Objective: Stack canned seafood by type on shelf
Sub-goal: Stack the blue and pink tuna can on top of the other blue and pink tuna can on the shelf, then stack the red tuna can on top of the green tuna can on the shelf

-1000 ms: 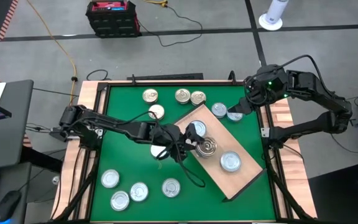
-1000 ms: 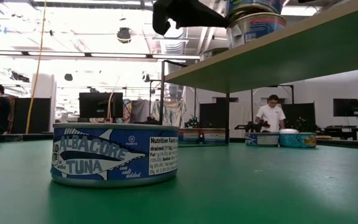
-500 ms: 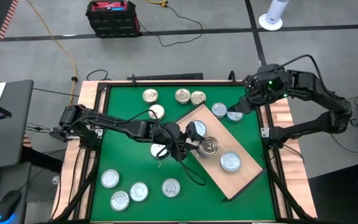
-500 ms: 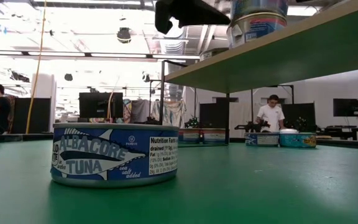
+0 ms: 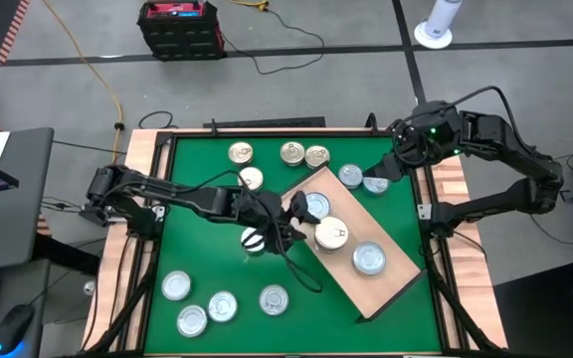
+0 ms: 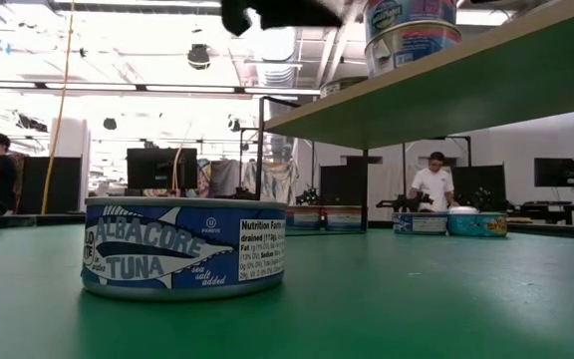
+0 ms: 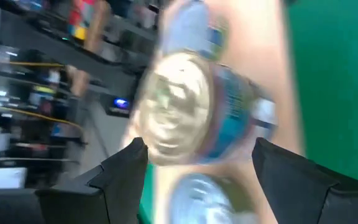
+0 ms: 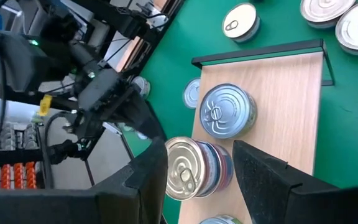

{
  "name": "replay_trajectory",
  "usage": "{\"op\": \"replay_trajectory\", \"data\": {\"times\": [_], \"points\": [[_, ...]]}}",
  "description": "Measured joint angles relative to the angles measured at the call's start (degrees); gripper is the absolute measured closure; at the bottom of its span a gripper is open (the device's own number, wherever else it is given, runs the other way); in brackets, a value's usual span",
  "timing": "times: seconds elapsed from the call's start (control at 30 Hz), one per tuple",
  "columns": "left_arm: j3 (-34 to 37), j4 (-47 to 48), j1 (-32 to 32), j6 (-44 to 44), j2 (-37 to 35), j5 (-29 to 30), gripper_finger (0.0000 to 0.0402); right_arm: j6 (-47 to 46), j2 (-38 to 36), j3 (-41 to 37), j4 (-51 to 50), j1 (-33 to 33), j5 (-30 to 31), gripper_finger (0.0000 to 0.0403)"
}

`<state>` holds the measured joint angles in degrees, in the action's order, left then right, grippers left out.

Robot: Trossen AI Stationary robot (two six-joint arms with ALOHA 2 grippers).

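On the light-wood shelf (image 5: 394,282) stands a stack of two cans (image 5: 331,234) with a gold lid on top, blurred in the left wrist view (image 7: 191,118). Two single silver-lidded cans (image 5: 316,206) (image 5: 368,259) also rest on the shelf. My left gripper (image 5: 299,223) is open, just left of the stack and apart from it, as the right wrist view shows (image 8: 138,115). My right gripper (image 5: 384,171) hangs open above the table's far right corner, holding nothing. More cans lie on the green mat, one of them (image 5: 255,240) under my left arm.
Several cans (image 5: 291,153) sit along the mat's far side, and two (image 5: 363,180) below my right gripper. Several more (image 5: 207,306) lie at the near left. A blue tuna can (image 6: 182,247) fills the low view's foreground. People show in the room behind.
My left gripper has drawn back from the two-can stack toward the table's left, and the single can beside the stack is uncovered. The stack stays upright on the shelf.
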<state>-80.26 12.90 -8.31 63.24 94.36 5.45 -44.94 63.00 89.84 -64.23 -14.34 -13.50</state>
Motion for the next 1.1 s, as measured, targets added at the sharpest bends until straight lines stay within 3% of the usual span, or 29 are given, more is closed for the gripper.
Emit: {"op": "replay_trajectory", "data": {"times": [0.23, 0.4, 0.47, 0.57, 0.73, 0.87, 1.0, 1.1], "points": [[0.17, 3.79, -1.83, -12.33, -3.14, 4.53, 0.0126, 2.75, -0.01, 0.00, 0.00, -0.88, -0.15, 0.0198], [0.12, 9.12, -3.03, -35.31, -11.25, 17.12, 0.0126, 6.44, -0.02, 0.00, -0.08, -0.81, -0.31, 0.0198], [0.12, 13.25, -0.59, -45.52, -14.50, 14.90, 0.0128, 8.29, -0.01, 0.00, -0.22, -0.81, -0.25, 0.0198], [1.00, 17.00, 4.59, -59.83, -18.06, 7.03, 0.0138, 11.05, 0.28, 0.00, -0.02, -1.30, -0.15, 0.0198], [4.95, 21.99, 9.61, -79.09, -23.97, -12.66, 0.0158, 11.15, 0.92, -0.04, -0.10, -3.85, -1.22, 0.0198], [8.39, 28.94, 0.96, -87.94, -27.30, -17.19, 0.0174, 12.28, 1.10, -0.02, -0.15, -4.27, -3.19, 0.0198], [12.78, 34.36, -9.95, -94.76, -27.43, -15.72, 0.0188, 12.52, 1.12, -0.02, -0.05, -4.27, -3.12, 0.0198], [18.53, 32.02, -15.42, -98.69, -27.47, -15.42, 0.0197, 12.65, 1.08, -0.02, -0.04, -4.60, -2.79, 0.0198]]}}
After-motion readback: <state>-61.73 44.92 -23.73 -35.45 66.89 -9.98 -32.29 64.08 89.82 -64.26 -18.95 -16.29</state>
